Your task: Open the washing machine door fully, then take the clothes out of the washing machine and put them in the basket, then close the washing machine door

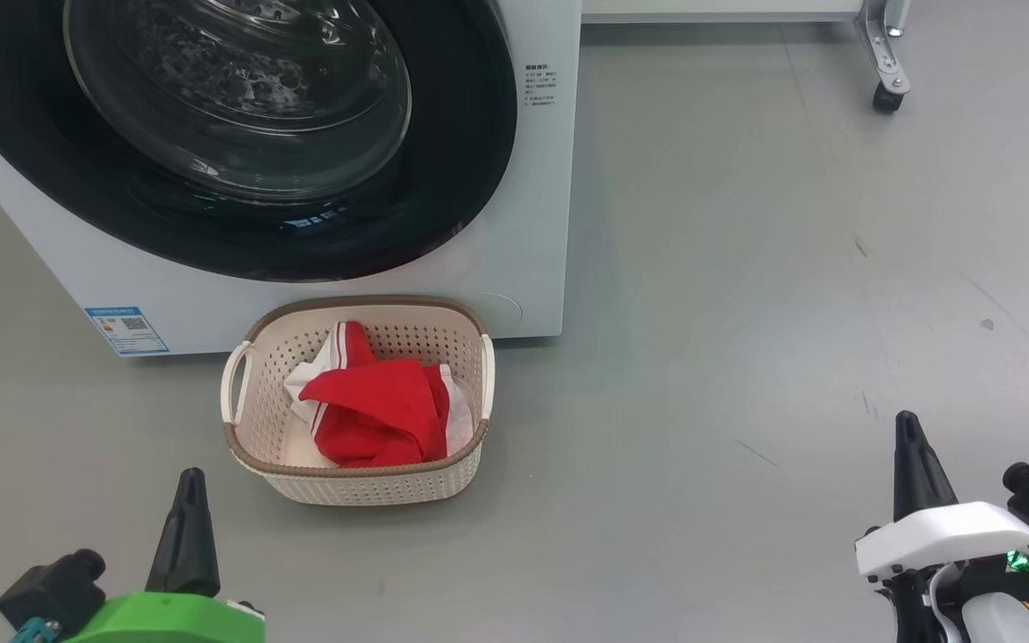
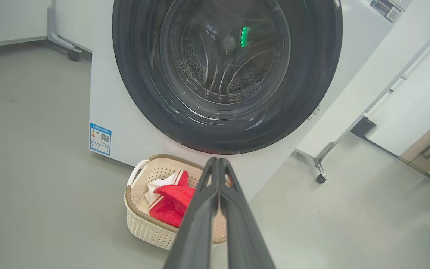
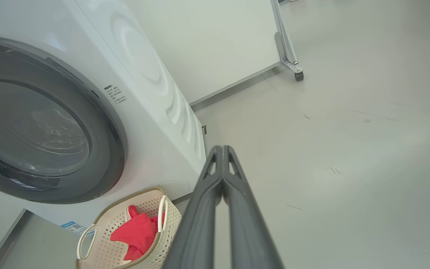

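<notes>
The white washing machine [image 1: 528,223] stands ahead with its black-rimmed glass door [image 1: 238,98] flat against the front. Red clothes [image 1: 376,413] with white trim lie in the cream basket [image 1: 363,487] on the floor just below the door. My left gripper [image 1: 190,478] is at the lower left, short of the basket, fingers pressed together and empty. Low on the right, my right gripper [image 1: 906,421] hangs over bare floor, also shut with nothing in it. In the left wrist view the door [image 2: 226,74], basket [image 2: 140,224] and clothes [image 2: 172,203] show past the shut gripper [image 2: 218,160]. The right wrist view has the gripper [image 3: 221,148] shut.
A blue label sticker [image 1: 126,330] sits on the machine's lower left front. A white panel on a metal foot with a caster [image 1: 888,94] stands at the back right. Grey floor stretches to the right of the basket.
</notes>
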